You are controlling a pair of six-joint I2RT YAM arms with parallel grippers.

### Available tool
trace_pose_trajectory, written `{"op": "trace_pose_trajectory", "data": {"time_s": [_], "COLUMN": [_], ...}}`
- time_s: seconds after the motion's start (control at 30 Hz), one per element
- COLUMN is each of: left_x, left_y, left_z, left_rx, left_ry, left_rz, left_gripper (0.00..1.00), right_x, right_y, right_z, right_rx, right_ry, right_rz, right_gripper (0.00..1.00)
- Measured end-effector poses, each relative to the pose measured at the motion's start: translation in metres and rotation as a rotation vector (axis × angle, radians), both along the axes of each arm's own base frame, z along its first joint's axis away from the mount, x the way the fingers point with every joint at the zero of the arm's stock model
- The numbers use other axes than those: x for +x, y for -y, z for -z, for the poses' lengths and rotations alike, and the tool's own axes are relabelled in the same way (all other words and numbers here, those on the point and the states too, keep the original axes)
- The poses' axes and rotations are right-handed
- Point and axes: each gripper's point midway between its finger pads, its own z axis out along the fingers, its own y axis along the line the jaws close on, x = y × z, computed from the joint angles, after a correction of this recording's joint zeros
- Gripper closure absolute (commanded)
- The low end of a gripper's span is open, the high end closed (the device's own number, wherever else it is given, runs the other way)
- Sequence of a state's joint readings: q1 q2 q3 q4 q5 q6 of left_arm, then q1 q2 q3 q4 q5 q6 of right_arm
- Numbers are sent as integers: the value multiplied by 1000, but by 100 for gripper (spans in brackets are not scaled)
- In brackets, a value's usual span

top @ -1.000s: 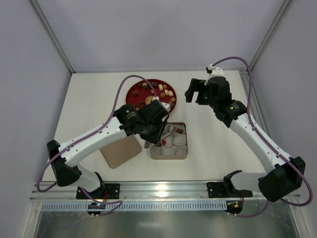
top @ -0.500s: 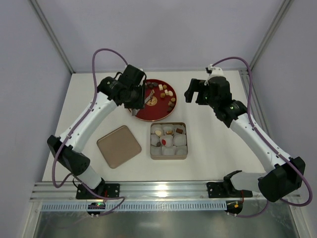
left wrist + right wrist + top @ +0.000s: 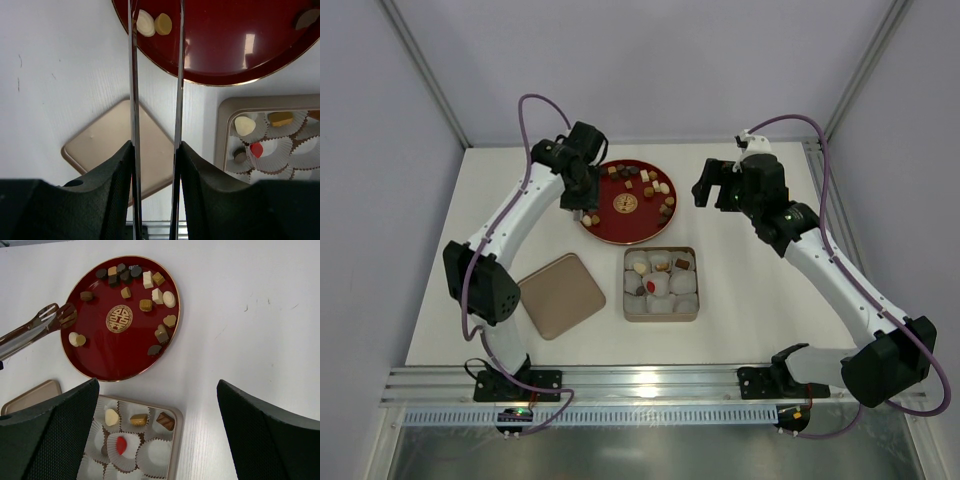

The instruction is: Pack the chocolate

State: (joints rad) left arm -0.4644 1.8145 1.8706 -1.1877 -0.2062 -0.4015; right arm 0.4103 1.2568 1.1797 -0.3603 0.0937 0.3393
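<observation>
Chocolate (image 3: 645, 185): mostly on red plate (image 3: 610, 230), upper centre; a few in tin (image 3: 660, 317) just below.
Left tool (image 3: 155, 146): clamped on tongs (image 3: 133, 75), tips over plate's left edge.
Right tool (image 3: 157, 384): spread wide, holding nothing.

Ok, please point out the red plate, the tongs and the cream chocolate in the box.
red plate (image 3: 115, 352), right wrist view, bare surface below the emblem.
tongs (image 3: 24, 336), right wrist view, mid arm.
cream chocolate (image 3: 244, 125), left wrist view, its centre.
</observation>
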Motion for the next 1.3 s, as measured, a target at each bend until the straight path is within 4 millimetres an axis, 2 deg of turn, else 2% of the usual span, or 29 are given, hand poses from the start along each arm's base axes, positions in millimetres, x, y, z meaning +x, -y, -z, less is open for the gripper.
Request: {"op": "trace_pose_trajectory", "data": {"time_s": [0.53,1.3], "left_x": [-22,-22], "left_y": [-3,2], "left_z": [34,35], "left_rx": [25,8], "left_ry": [-119,-122], "left_rz": [60,75], "left_gripper": [62,63], "right_x": [0,0], "right_y": [0,0], "right_z": [0,0], "right_rx": [1,1], "right_ry": [-1,-1], "right_rz": [-3,-2], "right_gripper": [0,0]}}
